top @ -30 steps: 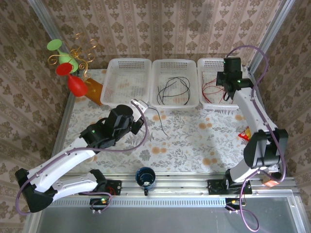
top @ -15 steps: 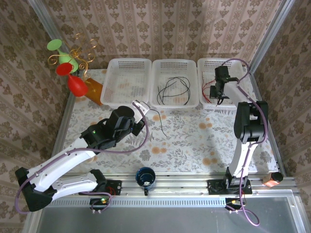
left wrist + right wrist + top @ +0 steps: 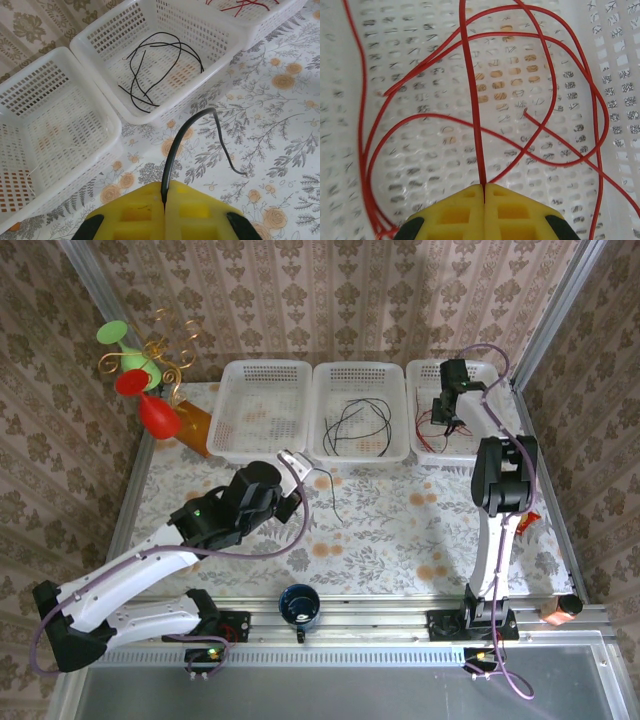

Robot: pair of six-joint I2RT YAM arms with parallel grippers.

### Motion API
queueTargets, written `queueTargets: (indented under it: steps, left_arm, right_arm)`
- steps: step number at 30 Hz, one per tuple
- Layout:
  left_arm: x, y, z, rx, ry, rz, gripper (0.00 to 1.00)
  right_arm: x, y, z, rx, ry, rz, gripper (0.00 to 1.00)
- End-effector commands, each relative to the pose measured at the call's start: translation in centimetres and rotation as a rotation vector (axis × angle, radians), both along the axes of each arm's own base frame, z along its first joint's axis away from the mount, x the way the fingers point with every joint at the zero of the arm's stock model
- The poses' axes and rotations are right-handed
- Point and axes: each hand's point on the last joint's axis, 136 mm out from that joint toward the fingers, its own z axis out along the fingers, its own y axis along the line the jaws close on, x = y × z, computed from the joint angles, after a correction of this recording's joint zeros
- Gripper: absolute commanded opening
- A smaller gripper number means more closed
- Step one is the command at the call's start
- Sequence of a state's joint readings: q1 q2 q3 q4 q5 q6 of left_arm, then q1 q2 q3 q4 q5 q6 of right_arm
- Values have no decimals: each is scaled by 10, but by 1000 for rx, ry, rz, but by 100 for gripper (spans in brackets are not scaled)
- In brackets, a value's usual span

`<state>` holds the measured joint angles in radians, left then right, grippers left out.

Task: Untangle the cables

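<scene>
Flowery table: left claw clamps a black wire, right claw clamps a red wire over the far right corner basket, probably sorting colours

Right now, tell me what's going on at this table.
Two robot arms are sorting thin cables by colour. The left gripper is shut on a black cable whose free end trails on the table, in front of the middle basket, which already holds black cables. The right gripper is shut on a red cable over the right basket, where more red loops lie.
</scene>
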<state>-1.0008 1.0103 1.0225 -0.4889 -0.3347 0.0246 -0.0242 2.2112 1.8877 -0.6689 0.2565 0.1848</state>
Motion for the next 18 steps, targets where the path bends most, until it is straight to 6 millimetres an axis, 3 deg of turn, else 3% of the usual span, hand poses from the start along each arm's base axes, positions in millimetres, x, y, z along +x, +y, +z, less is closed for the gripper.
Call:
queueTargets:
  steps: [1, 7, 11, 18]
  left_arm:
    - [-1, -3, 19, -39, -16, 10, 0]
    - [-4, -8, 23, -57, -18, 8, 0]
    - [-5, -15, 29, -98, -17, 0, 0]
    - [3, -22, 53, -115, -56, 0, 0]
  right_arm:
    - [0, -17, -3, -45, 52, -63, 0]
    - [0, -18, -13, -24, 113, -86, 1]
    - [-10, -10, 3, 21, 89, -82, 24]
    - [-35, -6, 58, 47, 8, -84, 52]
